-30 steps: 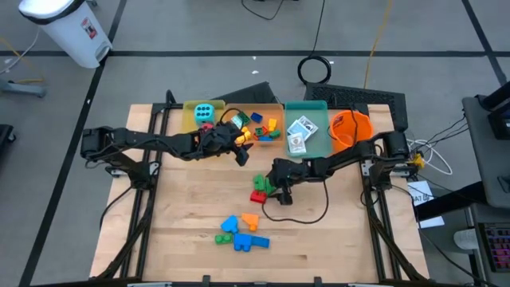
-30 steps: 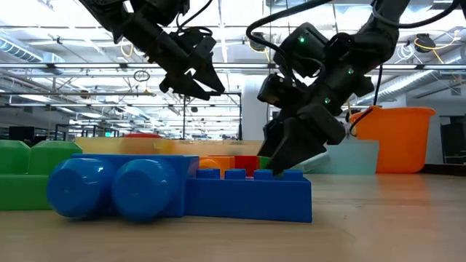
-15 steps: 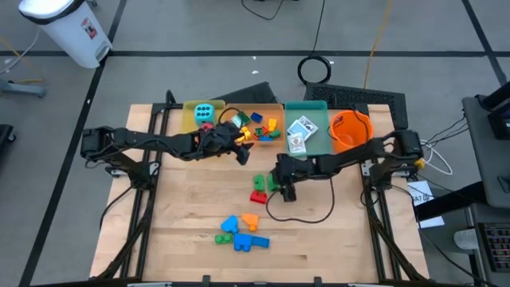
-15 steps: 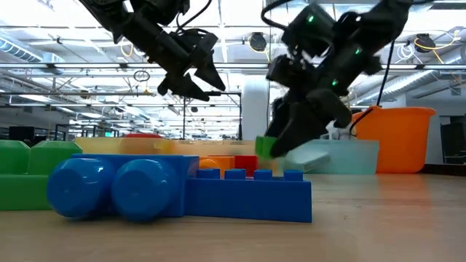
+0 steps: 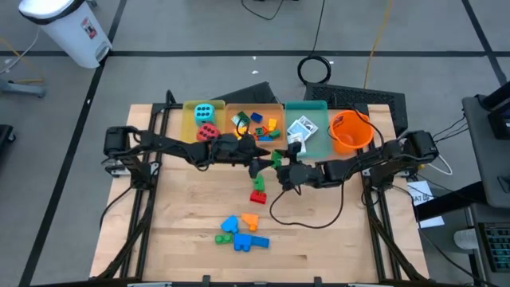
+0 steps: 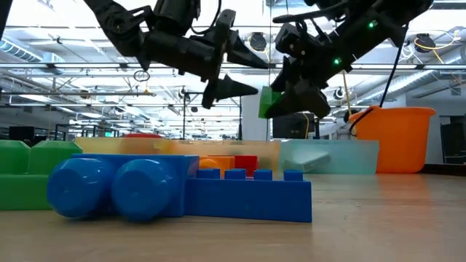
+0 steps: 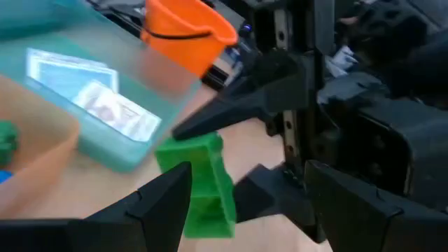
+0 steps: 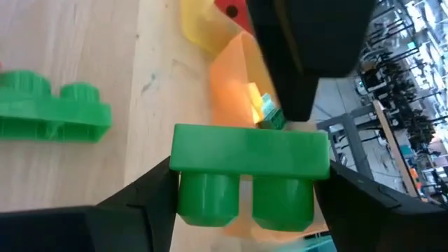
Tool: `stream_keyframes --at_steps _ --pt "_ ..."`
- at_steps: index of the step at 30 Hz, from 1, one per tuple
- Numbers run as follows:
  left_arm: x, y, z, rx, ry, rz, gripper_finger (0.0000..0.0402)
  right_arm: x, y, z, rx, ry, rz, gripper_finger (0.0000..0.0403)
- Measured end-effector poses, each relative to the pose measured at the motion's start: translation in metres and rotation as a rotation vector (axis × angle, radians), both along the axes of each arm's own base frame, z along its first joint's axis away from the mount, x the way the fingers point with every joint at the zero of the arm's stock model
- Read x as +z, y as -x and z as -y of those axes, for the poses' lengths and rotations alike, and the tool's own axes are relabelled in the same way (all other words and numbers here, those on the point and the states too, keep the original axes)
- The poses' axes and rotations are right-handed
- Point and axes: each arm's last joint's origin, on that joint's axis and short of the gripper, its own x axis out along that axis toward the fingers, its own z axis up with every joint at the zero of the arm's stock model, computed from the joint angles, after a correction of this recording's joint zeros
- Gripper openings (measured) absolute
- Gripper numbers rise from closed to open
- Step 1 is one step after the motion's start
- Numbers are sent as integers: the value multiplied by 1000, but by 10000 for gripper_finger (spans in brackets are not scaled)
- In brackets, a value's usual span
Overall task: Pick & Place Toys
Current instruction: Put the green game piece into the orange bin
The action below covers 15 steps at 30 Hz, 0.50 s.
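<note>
Grey marked floor all round, and in the middle the pale wooden table (image 5: 183,231), smooth planks with the grain showing. Starting at the left, the yellow translucent tray (image 5: 190,112) carries the cyan foam die (image 5: 204,112) with black dots and the red foam die (image 5: 208,132) beside it. The left gripper (image 5: 260,162) hangs in front of the orange tray (image 5: 279,108) of mixed plastic bricks, fingers spread, nothing between them. Right beside it the right gripper (image 5: 280,166) is clamped on a chunky green two-stud plastic brick (image 6: 272,102), lifted clear of the table. Below sit a green brick (image 5: 261,183) and a red brick (image 5: 257,195). Nearer the front, a blue and orange brick cluster (image 5: 241,231). Rightward, card packs (image 5: 300,131) in the teal tray (image 5: 317,108), print unreadable, then the round orange bucket (image 5: 351,130).
</note>
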Motion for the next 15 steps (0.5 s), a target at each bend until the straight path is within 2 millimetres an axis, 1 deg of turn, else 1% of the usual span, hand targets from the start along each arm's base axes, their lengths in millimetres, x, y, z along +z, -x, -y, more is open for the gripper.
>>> stream_keyframes --at_steps 2,4,9,15 --pt "-3 -2 0 -4 0 10 282 2 -1 -1 2 -1 23 250" --pt "-8 -2 -1 2 2 -17 282 4 -2 -2 12 6 42 250" --pt "-6 -2 -2 10 -7 -10 282 8 -5 -2 25 24 73 250" --pt "-5 -2 -3 4 -5 -5 282 7 -4 -5 26 46 59 250"
